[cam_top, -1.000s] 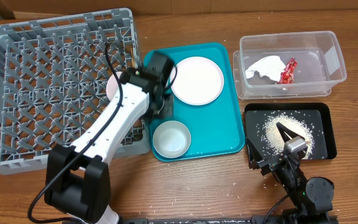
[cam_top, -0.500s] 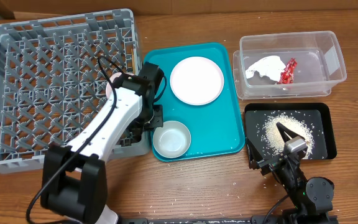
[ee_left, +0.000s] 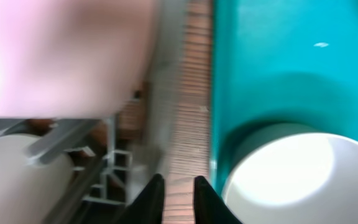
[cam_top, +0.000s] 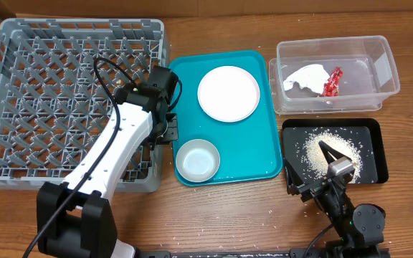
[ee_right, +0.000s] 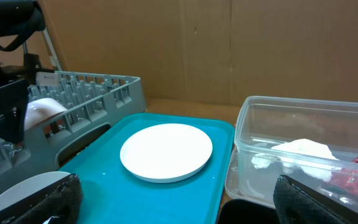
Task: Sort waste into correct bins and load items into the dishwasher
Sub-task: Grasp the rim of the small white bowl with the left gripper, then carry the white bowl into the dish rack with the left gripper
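The grey dish rack (cam_top: 56, 93) stands at the left. A pale rounded bowl (ee_right: 42, 109) lies in it by its right wall, mostly under my left arm in the overhead view. My left gripper (cam_top: 165, 130) (ee_left: 178, 198) hangs over the wood strip between the rack and the teal tray, fingers a narrow gap apart and empty. The white plate (cam_top: 227, 94) and white bowl (cam_top: 197, 160) sit on the teal tray. The napkin (cam_top: 303, 77) and red wrapper (cam_top: 332, 82) lie in the clear tub (cam_top: 382, 68). Rice (cam_top: 314, 147) lies in the black tray (cam_top: 375, 161). My right gripper (cam_top: 328, 159) (ee_right: 176, 202) is wide open and empty. The chopsticks are out of view.
The teal tray (cam_top: 260, 143) lies between the rack and the bins. Loose rice grains are scattered in the black tray (cam_top: 307, 211). A cardboard wall stands behind the table (ee_right: 229, 50).
The rack has swung from tilted to square with the table. My left arm has moved left, from over the teal tray's edge to the rack's right wall. The right arm has not moved.
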Robot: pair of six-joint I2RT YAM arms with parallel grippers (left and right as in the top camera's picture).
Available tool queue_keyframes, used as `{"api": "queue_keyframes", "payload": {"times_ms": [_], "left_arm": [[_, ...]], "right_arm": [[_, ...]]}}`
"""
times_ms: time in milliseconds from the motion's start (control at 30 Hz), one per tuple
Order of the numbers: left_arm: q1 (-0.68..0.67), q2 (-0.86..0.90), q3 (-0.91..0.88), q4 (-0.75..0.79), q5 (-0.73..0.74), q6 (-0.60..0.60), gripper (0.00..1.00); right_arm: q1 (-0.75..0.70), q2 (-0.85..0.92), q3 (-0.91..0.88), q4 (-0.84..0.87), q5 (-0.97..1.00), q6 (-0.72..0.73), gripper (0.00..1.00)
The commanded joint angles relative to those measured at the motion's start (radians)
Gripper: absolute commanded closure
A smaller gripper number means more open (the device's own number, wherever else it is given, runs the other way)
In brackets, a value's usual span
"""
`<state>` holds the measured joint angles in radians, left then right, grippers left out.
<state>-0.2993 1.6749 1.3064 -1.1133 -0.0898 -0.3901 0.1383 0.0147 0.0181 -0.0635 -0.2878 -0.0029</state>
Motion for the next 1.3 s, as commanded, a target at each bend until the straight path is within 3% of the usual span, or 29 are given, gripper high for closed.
{"api": "queue_keyframes", "payload": {"times_ms": [0, 100, 267, 800, 900, 967, 1000, 1167, 1267], "left_arm": [[-0.012, -0.019, 0.042, 0.023, 0.209, 0.055, 0.67], [-0.050, -0.016, 0.039, 0.042, 0.267, 0.052, 0.46], [-0.099, 0.005, -0.016, 0.055, 0.151, -0.043, 0.38], [-0.130, 0.025, -0.296, 0.298, 0.142, -0.117, 0.63], [-0.159, 0.025, -0.306, 0.325, 0.150, -0.115, 0.78], [-0.163, 0.024, -0.293, 0.336, 0.194, -0.100, 0.93], [-0.162, 0.024, -0.277, 0.333, 0.222, -0.087, 0.96], [-0.121, -0.016, -0.119, 0.210, 0.224, -0.071, 0.96], [-0.080, -0.052, 0.031, 0.077, 0.105, -0.029, 0.96]], "right_arm": [[-0.002, -0.010, -0.010, 0.006, 0.007, 0.003, 0.01], [-0.002, -0.010, -0.010, 0.006, 0.007, 0.003, 0.00], [-0.002, -0.010, -0.010, 0.006, 0.007, 0.004, 0.00], [-0.002, -0.010, -0.010, 0.006, 0.007, 0.004, 0.00], [-0.002, -0.010, -0.010, 0.006, 0.007, 0.004, 0.00], [-0.002, -0.010, -0.010, 0.006, 0.007, 0.004, 0.00], [-0.002, -0.010, -0.010, 0.006, 0.007, 0.003, 0.00], [-0.002, -0.010, -0.010, 0.006, 0.007, 0.003, 0.00], [-0.002, -0.010, -0.010, 0.006, 0.007, 0.003, 0.00]]}}
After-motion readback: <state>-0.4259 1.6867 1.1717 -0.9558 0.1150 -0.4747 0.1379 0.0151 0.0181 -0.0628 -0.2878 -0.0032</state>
